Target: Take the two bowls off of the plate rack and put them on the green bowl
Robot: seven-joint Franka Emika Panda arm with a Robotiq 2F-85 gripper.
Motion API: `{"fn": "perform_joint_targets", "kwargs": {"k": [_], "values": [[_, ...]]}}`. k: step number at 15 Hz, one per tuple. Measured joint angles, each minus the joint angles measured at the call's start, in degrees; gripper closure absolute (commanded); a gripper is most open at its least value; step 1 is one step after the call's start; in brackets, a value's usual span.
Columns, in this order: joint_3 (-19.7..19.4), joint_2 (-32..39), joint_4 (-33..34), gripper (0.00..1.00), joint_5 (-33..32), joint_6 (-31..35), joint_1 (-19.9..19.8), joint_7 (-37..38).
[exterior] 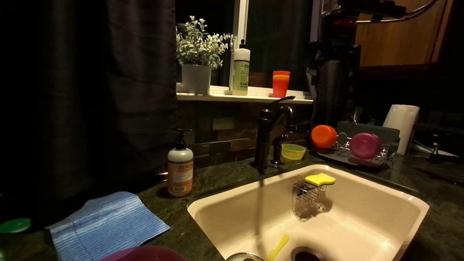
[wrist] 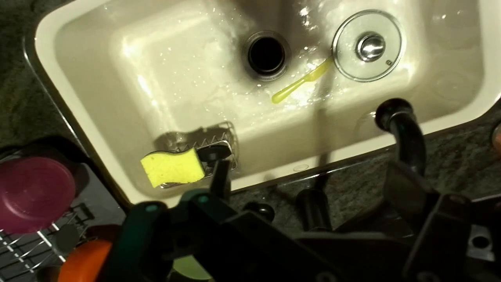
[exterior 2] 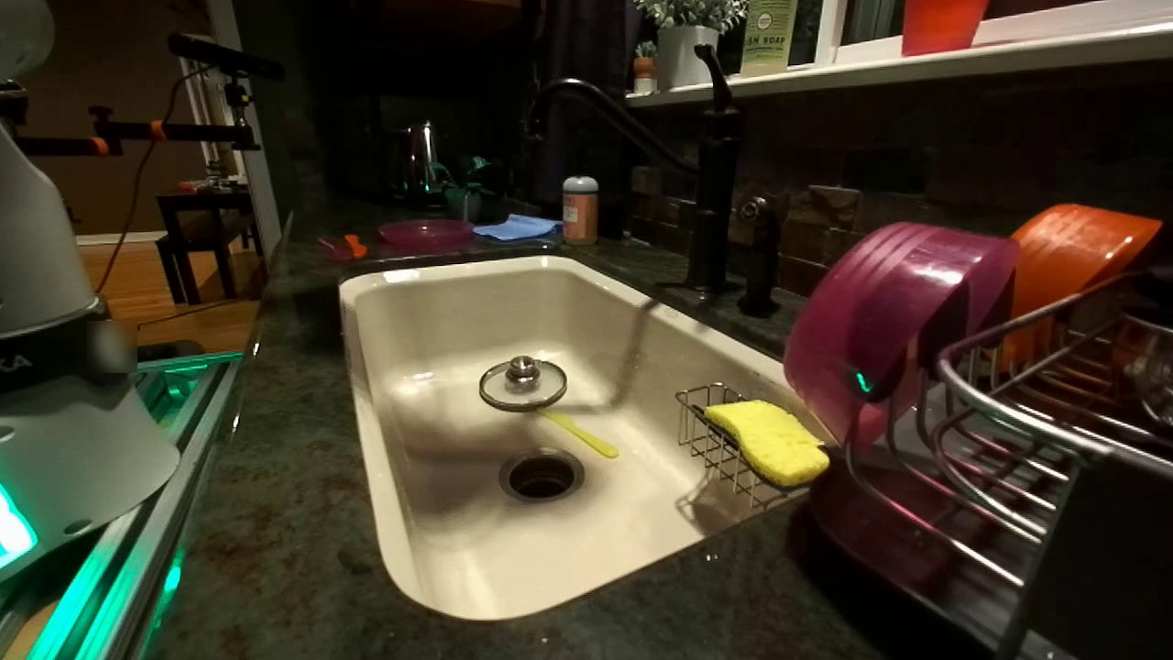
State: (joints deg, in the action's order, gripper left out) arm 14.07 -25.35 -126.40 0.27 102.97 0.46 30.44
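Note:
The orange-red bowl [exterior: 324,136] [exterior 2: 1081,252] [wrist: 84,262] and the magenta-pink bowl [exterior: 365,146] [exterior 2: 898,302] [wrist: 35,194] stand on edge in the dark wire plate rack [exterior: 369,130] [exterior 2: 1090,449] [wrist: 100,196]. The green bowl [exterior: 293,151] sits upright on the counter between the faucet and the rack. Part of it shows below my finger linkage in the wrist view [wrist: 191,268]; in an exterior view it is hidden. My gripper [wrist: 313,182] is open and empty, high above the sink's back edge. In an exterior view the dark arm is at upper right, its fingers unclear.
The sink [exterior: 384,188] holds a glass lid [exterior 2: 522,385] and a yellow utensil [wrist: 301,83]. A yellow sponge [exterior 2: 768,442] sits in a wire caddy on the sink wall. The dark faucet [exterior: 264,141] rises beside the green bowl. A soap bottle [exterior: 180,170] stands farther along.

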Motion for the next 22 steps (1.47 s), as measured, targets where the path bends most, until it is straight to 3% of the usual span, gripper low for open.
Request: {"fn": "perform_joint_targets", "kwargs": {"k": [5,12,15,22], "values": [[-3.5,-1.0,-1.7,0.0,-5.2,3.1,-2.9,0.6],[-10.9,-3.7,-6.1,0.0,-4.7,4.3,-5.2,-3.2],[-16.0,-4.8,-7.2,0.0,-1.0,6.0,-5.7,-10.2],[-26.3,-5.2,-10.6,0.0,5.8,8.0,-5.7,-34.0]]}}
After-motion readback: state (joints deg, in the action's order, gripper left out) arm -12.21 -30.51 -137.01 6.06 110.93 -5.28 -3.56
